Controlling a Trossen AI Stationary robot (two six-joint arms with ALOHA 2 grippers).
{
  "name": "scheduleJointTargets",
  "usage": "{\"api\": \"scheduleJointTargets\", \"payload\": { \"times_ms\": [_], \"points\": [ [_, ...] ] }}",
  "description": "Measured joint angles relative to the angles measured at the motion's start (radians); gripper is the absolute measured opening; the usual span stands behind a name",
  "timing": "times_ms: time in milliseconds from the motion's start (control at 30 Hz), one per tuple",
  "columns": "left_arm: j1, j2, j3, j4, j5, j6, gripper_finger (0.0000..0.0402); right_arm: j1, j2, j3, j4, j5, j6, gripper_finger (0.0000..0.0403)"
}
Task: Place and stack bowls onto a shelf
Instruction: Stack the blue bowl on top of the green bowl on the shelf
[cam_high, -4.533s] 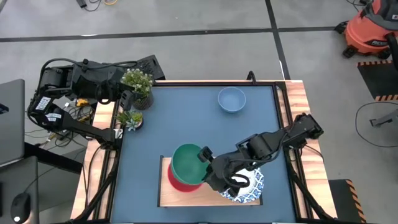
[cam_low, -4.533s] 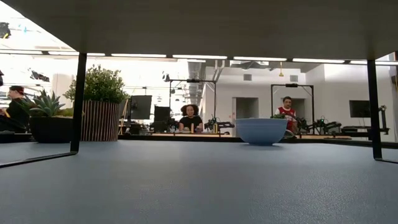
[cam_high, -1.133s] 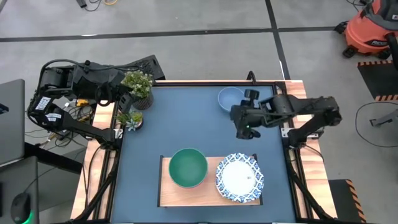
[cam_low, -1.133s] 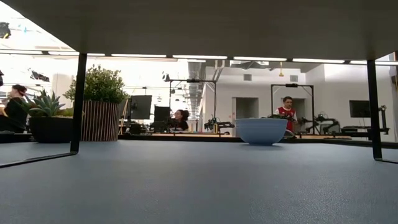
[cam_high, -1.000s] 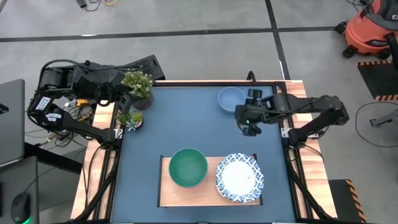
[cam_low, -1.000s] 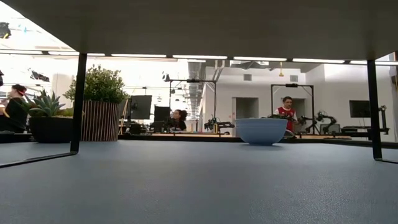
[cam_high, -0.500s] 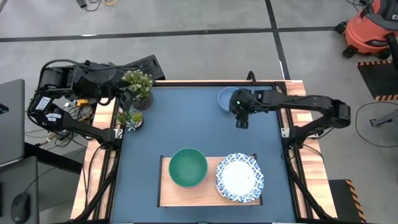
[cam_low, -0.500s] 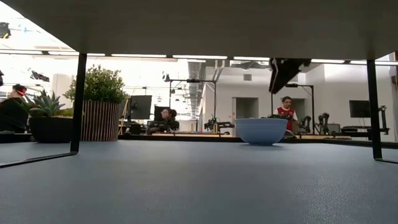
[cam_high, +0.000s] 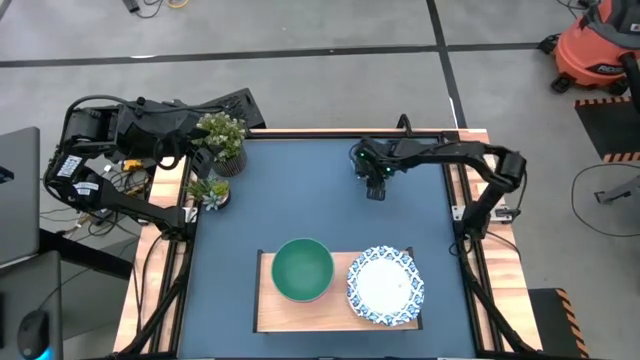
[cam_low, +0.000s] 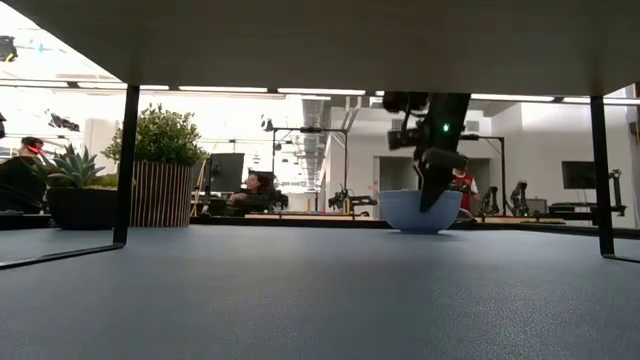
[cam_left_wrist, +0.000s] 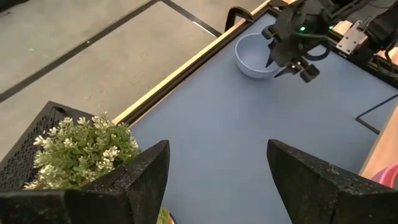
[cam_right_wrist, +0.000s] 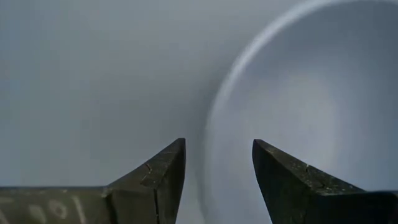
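Observation:
A plain light-blue bowl stands on the blue tabletop near the far edge, also seen in the left wrist view. My right gripper is open and points down over the bowl's rim, with one finger outside the bowl and one inside it; whether they touch the bowl I cannot tell. On the light-wood shelf at the near edge sit a green bowl and a blue-patterned white plate. My left gripper waits open at the far left, beside the plants.
Two potted plants stand at the table's far left corner. A thin black frame leg stands on the table. Bare blue tabletop lies between the blue bowl and the shelf. People sit in the room beyond.
My right gripper has travelled toward the table's far edge and a little right, from over the shelf to over the blue bowl's rim. It has come down from above until its fingers reach the bowl. The green bowl has been set down; the blue bowl has not moved.

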Motion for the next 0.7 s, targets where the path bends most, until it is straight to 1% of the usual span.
{"api": "scheduleJointTargets", "payload": {
  "times_ms": [100, 167, 267, 367, 400, 567, 700],
  "points": [
    [0.0, 0.0, 0.0, -0.001, -0.002, 0.0, 0.0254, -0.007, 0.025, 0.0, 0.0, 0.003, 0.0, 0.0199],
    [0.0, 0.0, 0.0, -0.001, -0.002, 0.0, 0.0254, -0.005, 0.025, 0.0, 0.001, 0.003, -0.001, 0.0175],
    [0.0, 0.0, 0.0, -0.002, -0.002, 0.0, 0.0254, 0.006, 0.009, 0.0, -0.001, 0.026, 0.0, 0.0116],
    [0.0, 0.0, 0.0, -0.002, -0.002, 0.0, 0.0254, 0.015, -0.029, 0.001, -0.017, 0.054, 0.004, 0.0035],
    [0.0, 0.0, 0.0, -0.002, -0.002, 0.0, 0.0254, 0.018, -0.045, 0.005, -0.033, 0.057, 0.0, 0.0024],
    [0.0, 0.0, 0.0, -0.001, -0.002, 0.0, 0.0254, 0.056, -0.134, 0.065, -0.082, 0.073, 0.04, 0.0023],
    [0.0, 0.0, 0.0, -0.001, -0.001, -0.01, 0.0254, 0.125, -0.222, 0.174, -0.127, 0.058, 0.063, 0.0023]
  ]
}}
